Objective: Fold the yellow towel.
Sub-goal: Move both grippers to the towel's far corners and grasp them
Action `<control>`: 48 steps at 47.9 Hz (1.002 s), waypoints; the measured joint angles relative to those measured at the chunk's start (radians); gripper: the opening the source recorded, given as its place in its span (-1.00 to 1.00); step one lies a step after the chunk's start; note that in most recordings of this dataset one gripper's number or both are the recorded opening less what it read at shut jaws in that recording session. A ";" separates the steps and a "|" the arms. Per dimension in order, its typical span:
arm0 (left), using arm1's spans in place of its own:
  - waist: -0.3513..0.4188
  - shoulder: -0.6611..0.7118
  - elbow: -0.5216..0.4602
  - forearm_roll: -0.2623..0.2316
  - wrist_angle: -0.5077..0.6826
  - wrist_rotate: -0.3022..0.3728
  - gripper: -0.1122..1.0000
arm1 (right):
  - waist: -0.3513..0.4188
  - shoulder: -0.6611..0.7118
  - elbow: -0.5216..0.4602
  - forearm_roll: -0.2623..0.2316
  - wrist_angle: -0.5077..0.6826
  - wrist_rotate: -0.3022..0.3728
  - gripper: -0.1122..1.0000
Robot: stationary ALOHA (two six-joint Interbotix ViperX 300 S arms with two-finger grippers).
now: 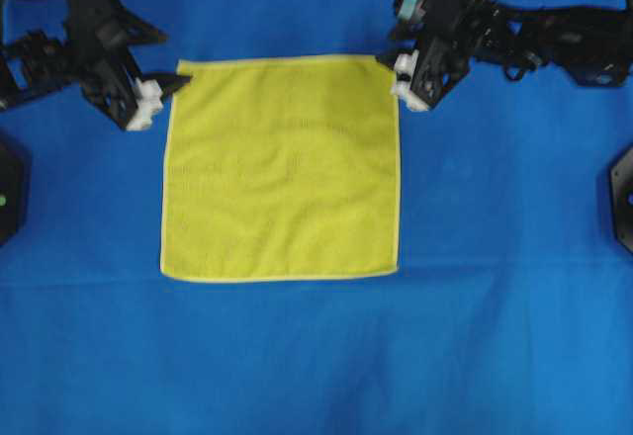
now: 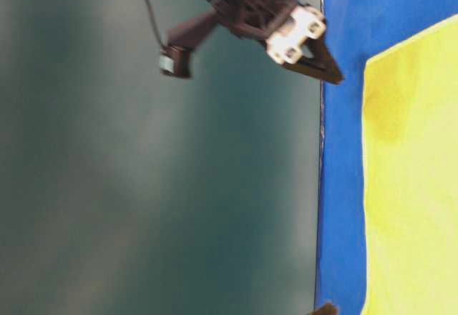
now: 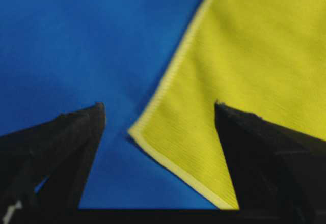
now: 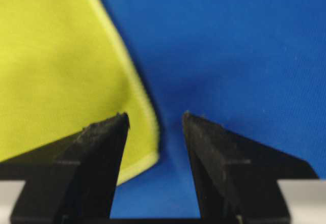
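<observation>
1. The yellow towel (image 1: 282,168) lies flat and spread out in a square on the big blue cloth (image 1: 495,336) that covers the tabletop.
2. The towel sits near the middle of the blue cloth, a bit toward the far side in the overhead view. It has a thin, paler edge (image 1: 279,279) all the way round.
3. No part of the towel is folded over. All four corners lie flat.
4. The left pincer (image 1: 176,84) is just beside the towel's far left corner. Its two black fingers (image 3: 76,132) stand wide apart, so it is released and holds nothing.
5. In the left wrist view, the towel's corner (image 3: 140,132) lies between the two fingers. One finger is over the blue cloth and the other is over the yellow towel.
6. The right pincer (image 1: 394,71) is just beside the towel's far right corner. Its fingers (image 4: 102,147) are apart too, so it is released and grips nothing.
7. In the right wrist view, the towel's corner (image 4: 150,158) lies close to the gap between the two fingers. One finger is over the yellow towel and the other is over the blue cloth.
8. The pictures do not show whether either pincer touches the towel.
9. In the table-level view, one pincer (image 2: 325,68) hangs near the edge of the blue cloth, close to a towel corner (image 2: 372,64). Behind it is a dark green wall (image 2: 143,186).
</observation>
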 measured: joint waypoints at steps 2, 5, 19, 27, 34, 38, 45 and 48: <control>0.009 0.031 -0.009 0.000 -0.012 -0.002 0.68 | -0.005 0.021 -0.009 -0.005 -0.002 0.000 0.16; 0.023 0.075 -0.021 0.000 -0.023 -0.002 0.68 | -0.011 0.048 -0.020 -0.009 -0.003 0.000 0.16; 0.061 0.230 -0.072 0.000 -0.035 0.003 0.66 | -0.020 0.098 -0.038 -0.014 -0.006 0.005 0.15; 0.067 0.244 -0.075 0.000 -0.020 0.002 0.47 | -0.018 0.101 -0.038 -0.014 -0.005 0.003 0.00; 0.067 0.244 -0.080 0.000 0.018 0.012 -0.21 | 0.009 0.101 -0.038 -0.014 0.006 -0.002 -0.71; 0.061 0.244 -0.081 0.000 0.028 0.012 -0.63 | 0.018 0.101 -0.038 -0.012 0.014 -0.002 -0.78; 0.057 0.244 -0.081 0.000 0.034 0.018 -0.79 | 0.014 0.101 -0.038 -0.014 0.017 0.002 -0.78; 0.055 0.244 -0.081 0.000 0.037 0.017 -0.79 | 0.014 0.101 -0.038 -0.014 0.018 0.000 -0.78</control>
